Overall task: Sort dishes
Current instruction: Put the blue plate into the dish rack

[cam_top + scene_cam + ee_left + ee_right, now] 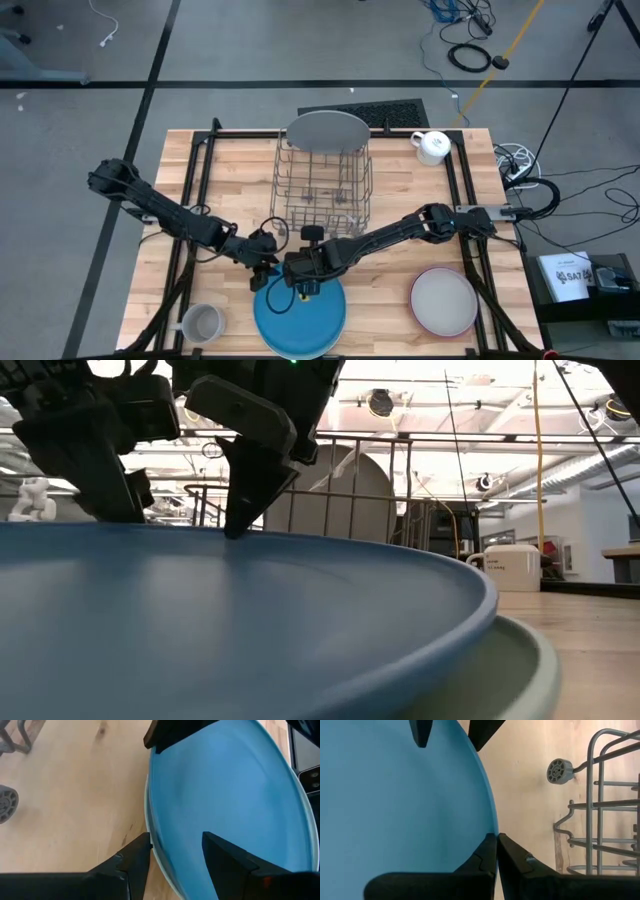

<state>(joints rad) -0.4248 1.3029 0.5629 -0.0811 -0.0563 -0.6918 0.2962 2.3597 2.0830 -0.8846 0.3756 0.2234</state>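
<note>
Landmark: blue plate [300,315], at near bench [240,170] edge.

Left of it: grey mug [202,323].

At its far rim: left gripper [175,852], fingers apart astride rim; right gripper [496,851], fingers together.

Beyond: wire rack [322,185], grey plate [325,131]; white mug [432,147].

Right: pink-rimmed plate [443,302].

Low and left wrist views show paler plate [520,660] beneath.

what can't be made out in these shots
- High view: both grippers meet over the blue plate, hiding its far rim.
- Left wrist view: the left gripper straddles the plate's rim; whether the fingers touch it is unclear.
- Low view: the plate fills the front, hiding the table; the plate beneath shows only a pale edge.
- Right wrist view: the rack is cut off by the edge.
</note>
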